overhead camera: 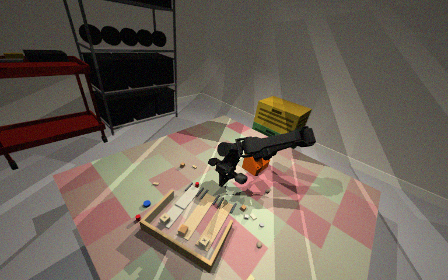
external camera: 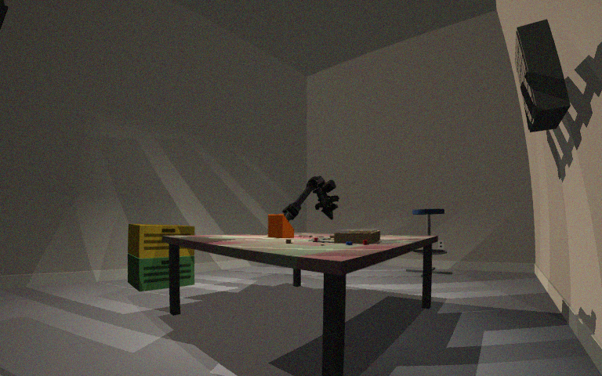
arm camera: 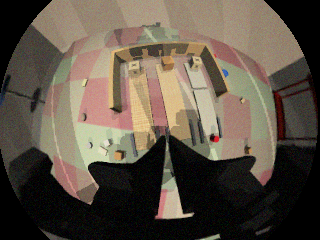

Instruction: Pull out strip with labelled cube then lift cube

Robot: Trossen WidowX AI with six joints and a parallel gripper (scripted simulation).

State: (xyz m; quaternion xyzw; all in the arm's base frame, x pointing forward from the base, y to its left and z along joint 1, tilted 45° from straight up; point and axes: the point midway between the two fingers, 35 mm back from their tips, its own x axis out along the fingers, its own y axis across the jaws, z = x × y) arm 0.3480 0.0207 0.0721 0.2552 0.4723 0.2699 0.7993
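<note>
My gripper (overhead camera: 221,185) (external camera: 331,217) (arm camera: 166,138) is shut and empty, above the table short of the strips' near ends. A woven tan strip (overhead camera: 218,223) (arm camera: 142,107) looks in one piece and has a cross-marked cube (overhead camera: 204,241) (arm camera: 134,68) at its far end. The middle pale wood strip (overhead camera: 198,216) (arm camera: 175,107) carries a plain orange-brown cube (overhead camera: 182,230) (arm camera: 167,63). The whitish strip (overhead camera: 186,199) (arm camera: 205,110) shows a break across it; another marked cube (overhead camera: 164,218) (arm camera: 196,62) stands at its far part.
A wooden wall (overhead camera: 175,243) (external camera: 357,236) (arm camera: 115,90) encloses the cubes on three sides. Short dark rails (overhead camera: 204,193) flank the strips' near ends. Red cylinders (overhead camera: 196,184) (overhead camera: 137,217), a blue disc (overhead camera: 147,203) and small blocks (overhead camera: 243,207) (arm camera: 119,155) lie around. An orange block (overhead camera: 253,165) (external camera: 278,225) stands by the arm.
</note>
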